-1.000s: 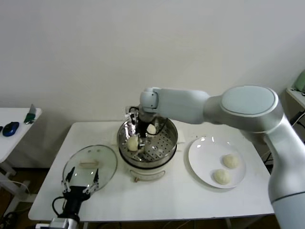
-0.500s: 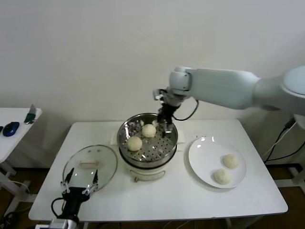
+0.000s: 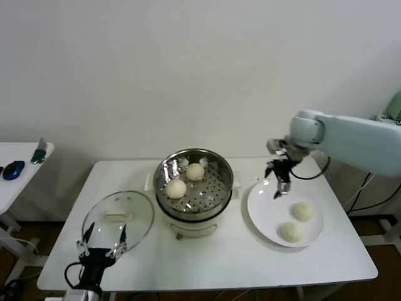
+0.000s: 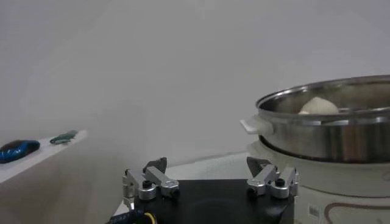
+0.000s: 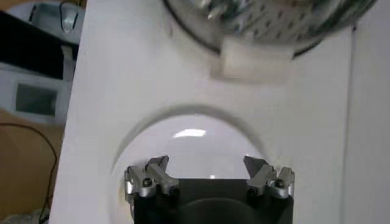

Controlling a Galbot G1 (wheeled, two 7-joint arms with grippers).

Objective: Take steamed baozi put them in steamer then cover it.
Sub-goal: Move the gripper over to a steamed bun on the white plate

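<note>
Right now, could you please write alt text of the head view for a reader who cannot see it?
The right gripper hangs open and empty over the white plate, which holds two steamed baozi. Two more buns sit in the uncovered steamer; the cover lies on the table beside it, with the open left gripper at its near edge.

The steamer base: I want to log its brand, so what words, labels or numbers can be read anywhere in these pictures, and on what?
None can be read.
The steamer base carries a small label, seen in the left wrist view: too small and blurred to read.
The grey box off the table has a pale panel: no legible characters.
Plate, cover, baozi: no markings.
</note>
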